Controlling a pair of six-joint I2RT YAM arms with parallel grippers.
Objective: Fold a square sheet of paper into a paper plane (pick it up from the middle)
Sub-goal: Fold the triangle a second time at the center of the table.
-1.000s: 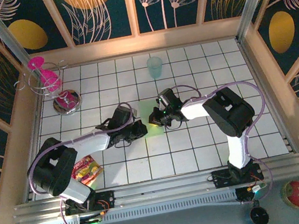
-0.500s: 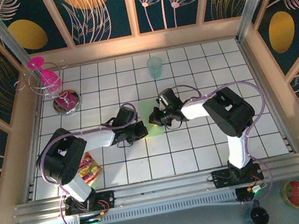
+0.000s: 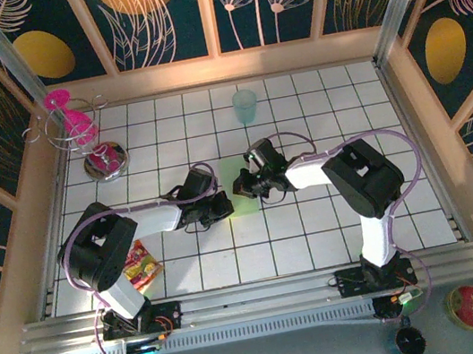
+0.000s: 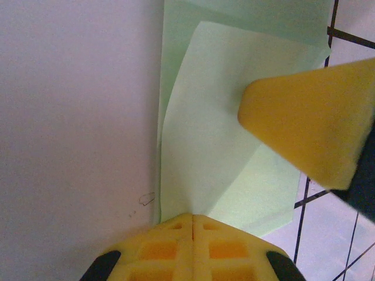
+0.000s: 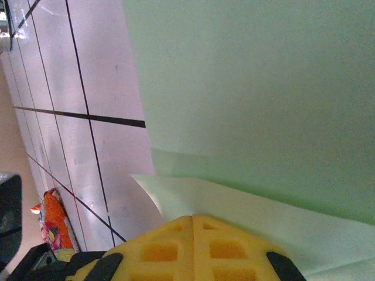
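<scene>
Light green and thin, the square sheet of paper (image 3: 236,178) lies at the middle of the white tiled surface (image 3: 337,233), between the two arms. It is partly folded. In the left wrist view a paler upper layer lies over a lower layer, and the edges of the upper layer run down into the fingertips.

Left pincer (image 3: 223,205): it is low over the surface at the left side of the sheet. In the left wrist view its yellow fingers (image 4: 158,249) are pressed together along a single seam, and the sheet's edge enters at their tip. The pincer is clamped on the paper.

Right pincer (image 3: 246,183): it sits at the right side of the sheet, facing the left one, and the two are near each other. In the right wrist view its yellow fingers (image 5: 155,252) are also together, with no gap at the seam. A pale flap with a curled corner reaches them. Whether paper lies between the fingers cannot be told. In the left wrist view one of these fingers rests its point on the upper layer.

Other items on the surface:
- a translucent teal cup (image 3: 245,105) stands upright near the middle of the far edge, well apart from the sheet;
- a wire rack (image 3: 60,129) holding a pink glass (image 3: 73,122) stands at the far left corner;
- a metal dish (image 3: 107,160) sits just beside the rack;
- a snack packet (image 3: 139,268) lies toward the near left corner.
</scene>
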